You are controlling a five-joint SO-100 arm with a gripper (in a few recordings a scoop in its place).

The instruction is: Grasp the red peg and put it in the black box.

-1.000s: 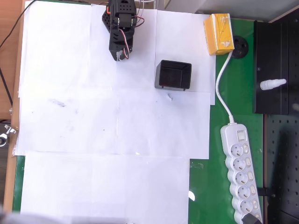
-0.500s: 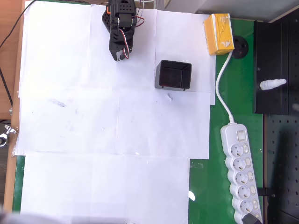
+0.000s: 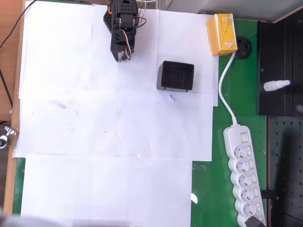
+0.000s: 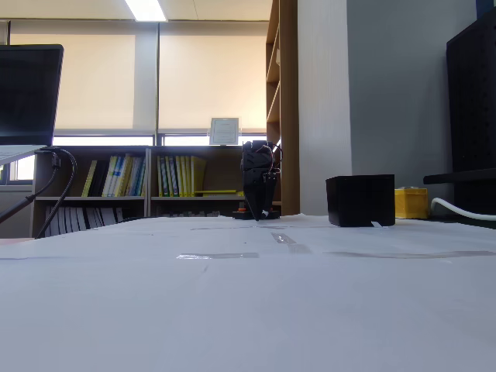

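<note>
The black box (image 3: 175, 76) stands open-topped on the white paper, right of centre near the back; in the fixed view the black box (image 4: 360, 200) shows as a dark cube. The red peg is out of view; a tiny dark speck (image 3: 105, 131) on the paper is too small to identify. My gripper (image 3: 120, 57) hangs from the folded black arm at the back, left of the box and well apart from it. Its fingers look closed together with nothing between them. In the fixed view the gripper (image 4: 259, 211) points down at the paper.
A yellow carton (image 3: 221, 34) sits at the back right. A white power strip (image 3: 244, 165) and its cable run down the green mat on the right. A black perforated panel (image 3: 284, 71) lines the right edge. Faint grey smudges (image 3: 59, 104) mark the paper.
</note>
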